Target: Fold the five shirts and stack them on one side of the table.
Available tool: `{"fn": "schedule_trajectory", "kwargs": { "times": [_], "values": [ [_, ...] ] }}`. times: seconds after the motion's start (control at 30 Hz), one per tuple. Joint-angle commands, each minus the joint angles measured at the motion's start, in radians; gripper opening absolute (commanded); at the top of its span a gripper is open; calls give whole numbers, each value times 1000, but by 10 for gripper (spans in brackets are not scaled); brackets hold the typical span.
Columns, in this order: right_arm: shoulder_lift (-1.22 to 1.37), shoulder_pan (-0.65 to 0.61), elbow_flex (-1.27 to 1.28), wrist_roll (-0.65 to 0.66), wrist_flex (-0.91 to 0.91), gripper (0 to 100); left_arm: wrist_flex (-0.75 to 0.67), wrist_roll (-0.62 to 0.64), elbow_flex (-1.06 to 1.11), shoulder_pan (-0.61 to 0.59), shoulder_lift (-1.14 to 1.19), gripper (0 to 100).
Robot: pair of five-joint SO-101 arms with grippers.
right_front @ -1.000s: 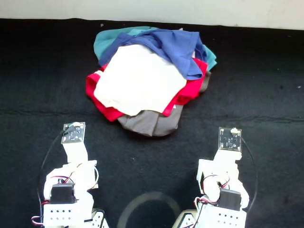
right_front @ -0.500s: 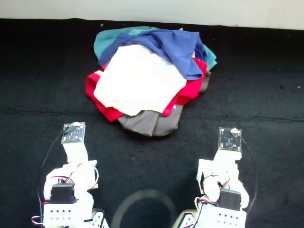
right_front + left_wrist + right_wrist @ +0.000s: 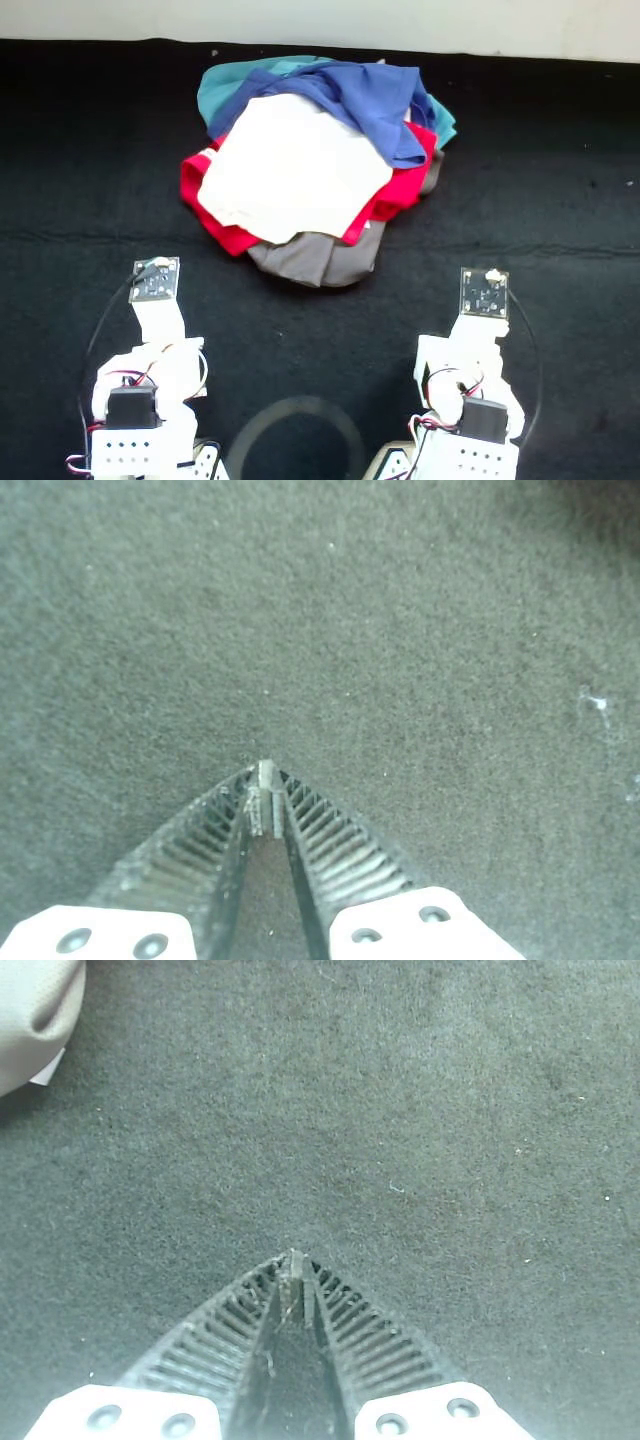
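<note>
A heap of shirts lies at the back middle of the table: a cream shirt [image 3: 290,165] on top, a blue shirt [image 3: 365,95] draped over its far right, a teal shirt [image 3: 225,85] behind, a red shirt [image 3: 215,225] under them and a grey shirt [image 3: 315,258] at the front. The grey shirt's [image 3: 35,1020] edge also shows in the right wrist view. Both arms rest folded at the near edge. My left gripper [image 3: 265,780] is shut over bare cloth, holding nothing. My right gripper [image 3: 295,1265] is shut too, also with nothing in it.
The black table cloth [image 3: 560,170] runs wide on both sides of the heap and between the arms. A pale wall strip [image 3: 400,20] borders the far edge. A faint ring [image 3: 295,440] marks the cloth between the arm bases.
</note>
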Motion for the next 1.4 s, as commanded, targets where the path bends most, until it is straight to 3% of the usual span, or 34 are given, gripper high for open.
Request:
{"fn": "schedule_trajectory", "kwargs": {
  "times": [0.0, 0.5, 0.77, 1.37],
  "values": [
    [-2, -4, 137, -6, 4, 7, 3, 3, 15, -12, -7, 8],
    [-2, -4, 137, -6, 4, 7, 2, 2, 15, -7, -7, 10],
    [-2, -4, 137, -6, 4, 7, -198, 2, 15, -8, -7, 11],
    [-2, -4, 137, -6, 4, 7, -135, 5, 15, -13, -7, 11]
  ]
}}
